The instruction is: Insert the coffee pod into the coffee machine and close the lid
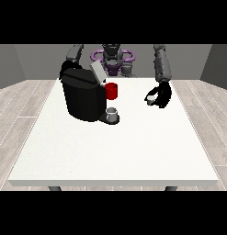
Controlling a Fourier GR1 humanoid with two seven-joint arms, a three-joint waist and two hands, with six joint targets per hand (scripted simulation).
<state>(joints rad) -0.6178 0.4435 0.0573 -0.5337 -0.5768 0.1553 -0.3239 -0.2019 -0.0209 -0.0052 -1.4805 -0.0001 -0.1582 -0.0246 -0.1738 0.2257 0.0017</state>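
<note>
On the white tabletop (110,151), toward the view's left, I see the coffee machine (82,98), a bulky black block with rounded edges and a dull, matte surface. Its lid (97,72) is a flat grey slab tilted up and back, so the top stands open. Just beside the machine's upper front, on its right side in the view, sits a red cylindrical part (112,91), smooth and glossy-looking. Below that, on the machine's dark base plate, stands a small grey cup (112,113), round and upright. At the view's right, well apart from the machine, the hand at the view's right (160,95) hangs low over the tabletop at the end of a grey, segmented arm. Its black fingers are curled round a small pale, rounded thing that I take to be the coffee pod (151,98); only a bit of it shows between the fingers, and I cannot tell whether it touches the surface. The hand at the view's left is partly hidden behind the machine; part of it shows black above the machine's back, below its grey arm. The tabletop itself is a plain, faintly speckled white slab with thin edges, over a floor of pale wood planks (23,101).
</note>
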